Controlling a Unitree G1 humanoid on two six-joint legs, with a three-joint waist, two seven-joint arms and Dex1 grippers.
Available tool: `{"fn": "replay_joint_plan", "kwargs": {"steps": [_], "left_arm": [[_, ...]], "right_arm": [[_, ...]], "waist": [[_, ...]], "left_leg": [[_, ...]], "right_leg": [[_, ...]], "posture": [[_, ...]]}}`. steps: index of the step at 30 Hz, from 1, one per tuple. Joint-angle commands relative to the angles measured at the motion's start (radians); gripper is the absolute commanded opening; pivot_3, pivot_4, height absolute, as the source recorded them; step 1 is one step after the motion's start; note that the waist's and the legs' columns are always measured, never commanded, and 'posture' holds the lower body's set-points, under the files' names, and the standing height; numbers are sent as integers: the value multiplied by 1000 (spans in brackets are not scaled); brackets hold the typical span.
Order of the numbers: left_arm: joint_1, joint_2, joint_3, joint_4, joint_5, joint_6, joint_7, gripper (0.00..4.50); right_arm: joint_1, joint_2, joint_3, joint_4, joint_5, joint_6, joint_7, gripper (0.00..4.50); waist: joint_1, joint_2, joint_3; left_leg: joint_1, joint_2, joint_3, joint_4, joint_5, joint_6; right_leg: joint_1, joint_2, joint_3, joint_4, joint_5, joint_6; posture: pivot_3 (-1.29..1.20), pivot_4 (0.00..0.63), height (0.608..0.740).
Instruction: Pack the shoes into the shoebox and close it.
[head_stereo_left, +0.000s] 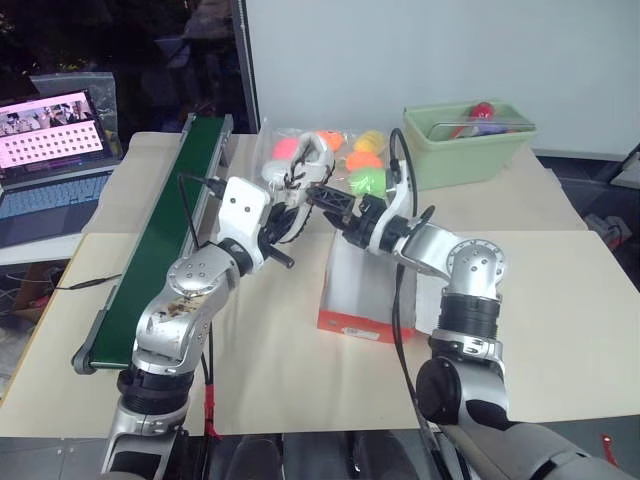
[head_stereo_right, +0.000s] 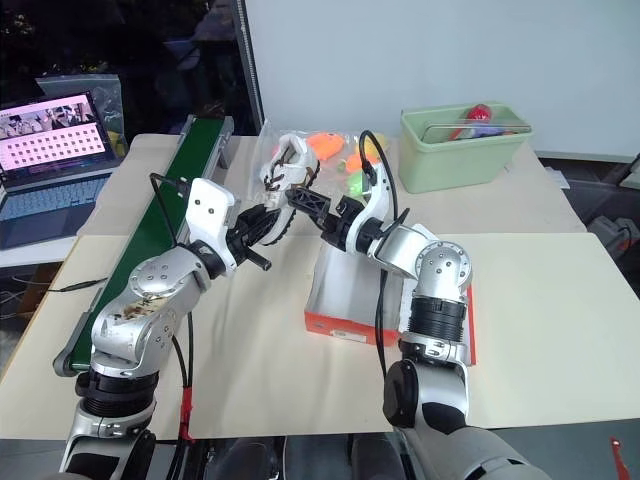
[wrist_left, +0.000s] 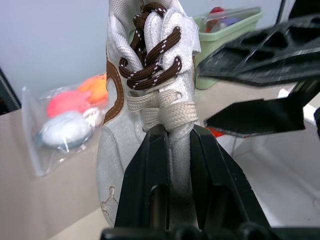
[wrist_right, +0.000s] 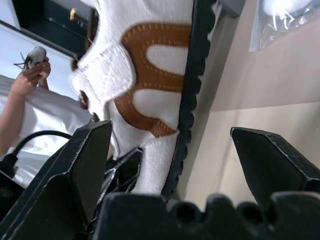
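Sneaker: one off-white shoe (wrist_left: 150, 150) with dark brown laces and brown stitched trim hangs in the air above the table, held up between the two arms, to the left of the far end of the shoebox.
Sole: dark tread (wrist_right: 192, 95) runs along the edge of the shoe seen in the right wrist view.
Left gripper: black fingers of the left gripper (wrist_left: 172, 170) are clamped tight on the pale upper of the shoe, just under the cream lace loops.
Right gripper: the right gripper (wrist_right: 175, 165) stands wide apart, its fingers flanking the shoe's side and sole; whether either finger touches the shoe cannot be told.
Shoebox: red-orange shoebox (head_stereo_left: 352, 322) sits on the paper-covered table (head_stereo_left: 560, 330) under the right arm, its white inner wall showing; part of it is hidden by that arm.
Toys: a clear bag of bright pink, orange, yellow and green plastic toys (head_stereo_left: 365, 160) lies on the table beyond the shoe.
Bin: pale green plastic bin (head_stereo_left: 470, 150) stands at the far right of the table, with coloured items inside.
Conveyor: dark green belt (head_stereo_left: 160, 250) runs along the table's left side.
Laptop: open laptop (head_stereo_left: 50, 165) with a lit screen sits left of the belt.
Person: a raised hand (wrist_right: 30, 75) holding a small object shows in the right wrist view's background.
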Motion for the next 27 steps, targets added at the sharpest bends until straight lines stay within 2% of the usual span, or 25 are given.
{"fn": "replay_joint_plan", "kwargs": {"steps": [1, 13, 16, 20, 24, 25, 27], "left_arm": [[-31, -21, -12, -46, -42, 17, -28, 615], [-38, -31, -30, -43, -40, 26, -43, 615], [-37, -29, -31, -42, -36, 25, -44, 590], [-38, -27, -33, -40, -30, 28, -41, 590], [-36, -23, -37, -37, -24, 30, -41, 590], [-36, -22, -38, -36, -24, 31, -42, 590], [-35, -20, -41, -34, -22, 33, -44, 590]], "right_arm": [[-23, 19, 8, -20, 35, -26, 0, 4500], [-29, 36, 12, -15, 24, -83, -7, 4500], [-23, 40, 13, -24, 19, -101, -19, 3840], [-22, 42, 17, -35, 36, -102, -24, 2430], [-24, 46, 23, -57, 59, -103, -5, 1258], [-24, 48, 24, -66, 69, -104, 5, 1041], [-24, 54, 23, -80, 88, -103, 15, 1041]], "waist": [[-2, 0, 0], [-2, 0, 0], [-1, 0, 0], [-2, 0, 0], [-2, 0, 0], [-2, 0, 0], [-1, 0, 0]], "left_leg": [[0, 0, 0, 0, 0, 0], [0, 0, 0, 0, 0, 0], [0, 0, 0, 0, 0, 0], [0, 0, 0, 0, 0, 0], [0, 0, 0, 0, 0, 0], [0, 0, 0, 0, 0, 0], [0, 0, 0, 0, 0, 0]], "right_leg": [[0, 0, 0, 0, 0, 0], [0, 1, 0, -1, 0, 0], [0, 1, 0, -1, 0, 0], [0, 1, 0, -1, 0, 0], [0, 1, 0, -1, 0, 0], [0, 1, 0, -1, 0, 0], [0, 1, 0, -1, 0, 0]], "posture": [[0, 150, 729], [0, 150, 729], [0, 150, 729], [0, 150, 729], [0, 150, 729], [0, 150, 729], [0, 150, 729]]}}
